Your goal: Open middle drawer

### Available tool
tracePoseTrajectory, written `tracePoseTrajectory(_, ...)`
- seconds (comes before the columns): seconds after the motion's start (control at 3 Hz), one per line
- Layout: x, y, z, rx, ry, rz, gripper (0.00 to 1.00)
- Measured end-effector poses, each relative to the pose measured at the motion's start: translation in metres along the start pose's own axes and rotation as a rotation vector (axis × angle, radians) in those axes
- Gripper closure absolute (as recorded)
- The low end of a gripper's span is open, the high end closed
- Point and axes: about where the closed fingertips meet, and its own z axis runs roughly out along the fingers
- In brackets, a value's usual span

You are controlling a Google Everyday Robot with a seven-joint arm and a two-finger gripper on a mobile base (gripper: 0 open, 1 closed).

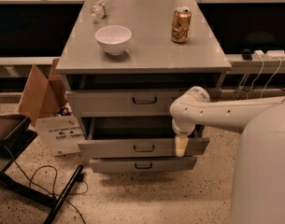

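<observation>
The middle drawer (144, 147) of the grey cabinet stands pulled partly out toward the near side, its front ahead of the top drawer (128, 101) and the bottom drawer (143, 164), both closed. The tool (180, 146) points downward at the right part of that drawer's front, right of the small black handle; how far open it is, or whether it grips anything, I cannot tell. On the surface (146, 50) sit 1 white bowl (113, 39), 1 gold can (181, 25) and, farther back, a clear bottle (100, 7) lying down.
</observation>
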Motion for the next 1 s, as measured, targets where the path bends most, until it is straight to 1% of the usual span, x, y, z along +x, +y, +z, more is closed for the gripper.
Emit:
tracePoseTrajectory(0.33,-0.001,0.001,0.003,-0.004,-0.003,0.0,0.0)
tracePoseTrajectory(0.67,-0.006,0.01,0.032,-0.05,-0.011,-0.008,0.0)
tracePoseTrajectory(1.0,-0.018,0.032,0.109,-0.171,-0.011,-0.041,0.0)
